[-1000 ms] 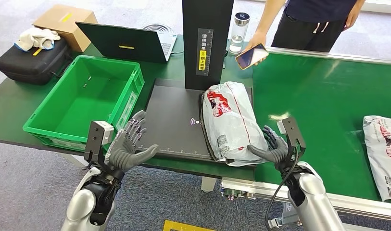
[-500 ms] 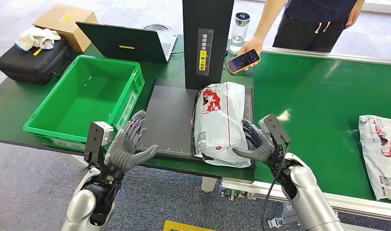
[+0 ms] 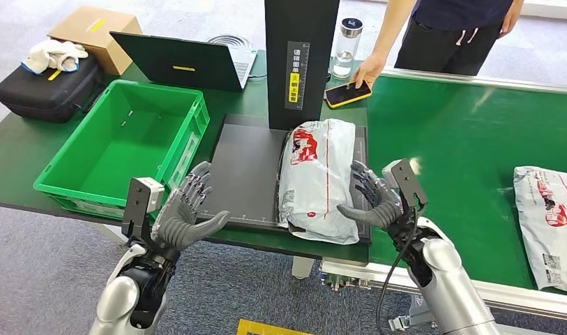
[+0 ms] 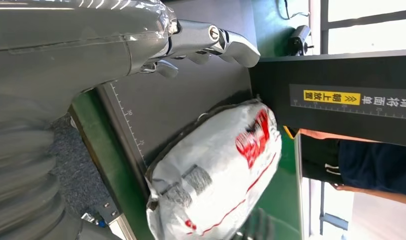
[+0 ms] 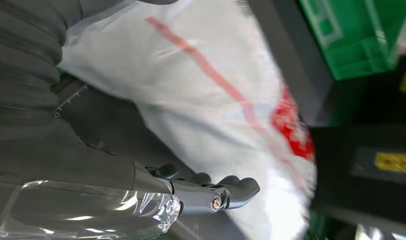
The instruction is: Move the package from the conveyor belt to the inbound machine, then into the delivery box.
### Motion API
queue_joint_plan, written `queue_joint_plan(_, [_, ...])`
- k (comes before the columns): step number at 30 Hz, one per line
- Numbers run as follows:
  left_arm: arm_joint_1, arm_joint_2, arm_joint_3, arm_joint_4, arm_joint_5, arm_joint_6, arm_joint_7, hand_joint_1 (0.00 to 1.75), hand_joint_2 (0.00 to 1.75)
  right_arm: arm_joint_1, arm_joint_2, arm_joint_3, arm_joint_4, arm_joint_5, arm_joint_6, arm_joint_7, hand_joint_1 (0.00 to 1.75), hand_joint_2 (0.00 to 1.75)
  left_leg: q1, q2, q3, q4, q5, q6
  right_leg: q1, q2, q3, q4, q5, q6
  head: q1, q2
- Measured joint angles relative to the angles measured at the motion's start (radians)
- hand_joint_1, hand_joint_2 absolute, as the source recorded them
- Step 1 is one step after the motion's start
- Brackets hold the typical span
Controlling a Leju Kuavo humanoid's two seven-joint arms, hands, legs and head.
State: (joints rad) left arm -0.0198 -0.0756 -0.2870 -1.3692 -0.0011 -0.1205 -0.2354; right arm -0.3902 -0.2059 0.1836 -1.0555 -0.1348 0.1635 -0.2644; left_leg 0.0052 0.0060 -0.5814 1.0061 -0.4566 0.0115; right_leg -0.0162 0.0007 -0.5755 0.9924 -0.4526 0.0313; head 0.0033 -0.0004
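Package [image 3: 316, 179] lying on the black inbound machine plate [image 3: 249, 171], just beside the spread fingers [image 3: 361, 183] of the right hand [image 3: 373, 202], not gripped. Left hand [image 3: 186, 209] open too, well apart on the package's far side, nothing held. Best done by closing in from both sides, cupping the soft bag evenly, lifting clear before swinging toward the green delivery box [image 3: 64, 183] beyond the left fingers.

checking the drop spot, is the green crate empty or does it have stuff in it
Empty: the head view shows the green crate's bare floor with nothing lying inside.
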Motion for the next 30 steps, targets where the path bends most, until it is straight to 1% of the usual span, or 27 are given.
queue_joint_plan(4, [0.005,0.000,0.003,0.000,-0.001,0.000,-0.002,0.00,1.75,0.044,0.008,-0.066,-0.097,-0.045,-0.082,-0.037,0.00,1.75,0.000,0.000,0.000,0.000,0.000,0.000,0.000,0.000,0.000,0.000,0.000,0.000,0.000,0.000])
queue_joint_plan(15, [0.004,-0.001,0.005,0.000,-0.008,-0.009,-0.009,0.00,1.75,0.191,0.061,-0.275,-0.368,-0.154,-0.227,-0.100,0.00,1.75,0.000,-0.001,0.000,0.000,0.000,0.000,0.000,-0.001,0.000,0.000,0.000,0.000,0.000,0.000])
queue_joint_plan(21, [0.003,-0.008,0.002,0.001,-0.016,-0.030,-0.005,0.00,1.75,0.255,0.081,-0.350,-0.473,-0.183,-0.242,-0.116,0.00,1.75,0.000,-0.001,0.000,0.000,0.000,0.000,0.000,-0.001,0.000,-0.001,0.000,0.000,0.000,0.000])
queue_joint_plan(30, [0.003,-0.019,-0.003,0.005,-0.018,-0.036,-0.004,0.00,1.75,0.285,0.090,-0.377,-0.526,-0.186,-0.250,-0.117,0.00,1.75,0.000,-0.001,0.000,0.000,0.000,0.000,0.000,-0.001,0.000,-0.001,0.000,0.000,0.000,0.000])
